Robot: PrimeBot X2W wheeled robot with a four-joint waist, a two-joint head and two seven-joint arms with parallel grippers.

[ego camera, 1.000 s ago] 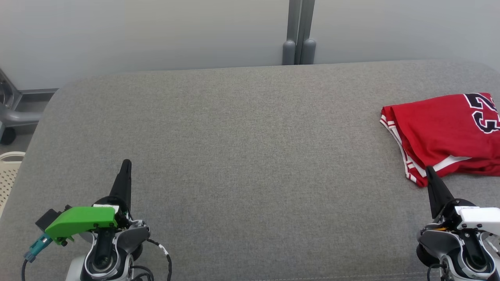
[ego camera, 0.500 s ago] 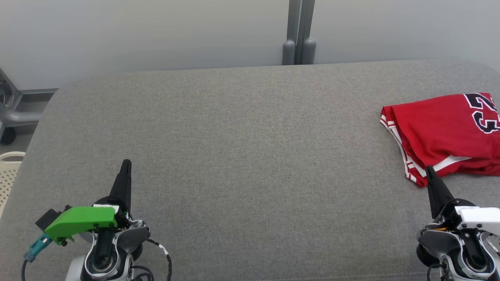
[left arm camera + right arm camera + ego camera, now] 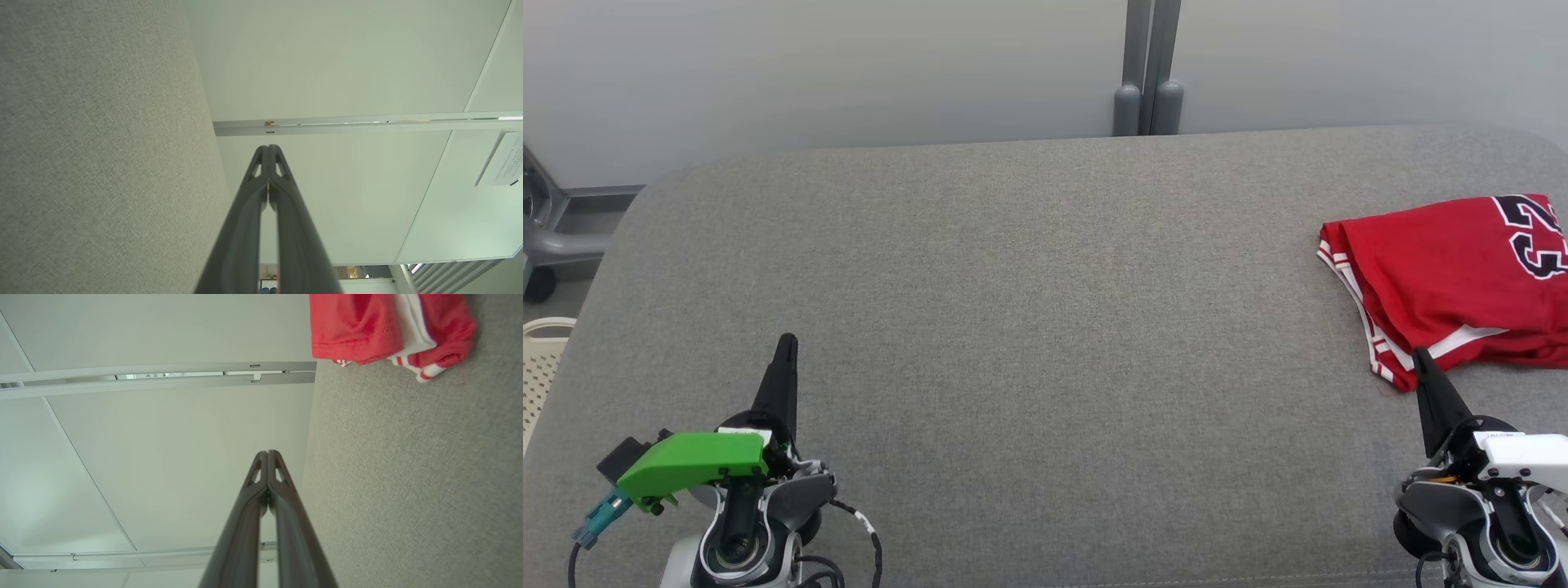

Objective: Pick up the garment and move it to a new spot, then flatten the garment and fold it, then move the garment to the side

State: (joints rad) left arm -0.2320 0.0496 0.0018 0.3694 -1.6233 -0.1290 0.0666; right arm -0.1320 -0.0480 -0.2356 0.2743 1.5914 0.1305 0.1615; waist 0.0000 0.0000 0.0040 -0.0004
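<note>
red garment (image 3: 1454, 278), folded, on grey cushion (image 3: 1045, 327); left gripper (image 3: 786, 341), right gripper (image 3: 1419, 358): pinched closed, empty; apparent pale basket (image 3: 539, 363), contents unseen.

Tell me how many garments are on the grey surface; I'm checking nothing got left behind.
1: a folded red jersey on the grey surface, far right, cut off by the frame; more could lie beyond.

A grey fabric-covered surface (image 3: 1045, 327) with rounded far corners is serving as the support; a folded red garment (image 3: 1437, 269), trimmed in white and showing dark numerals, is lying on it near its right edge.
</note>
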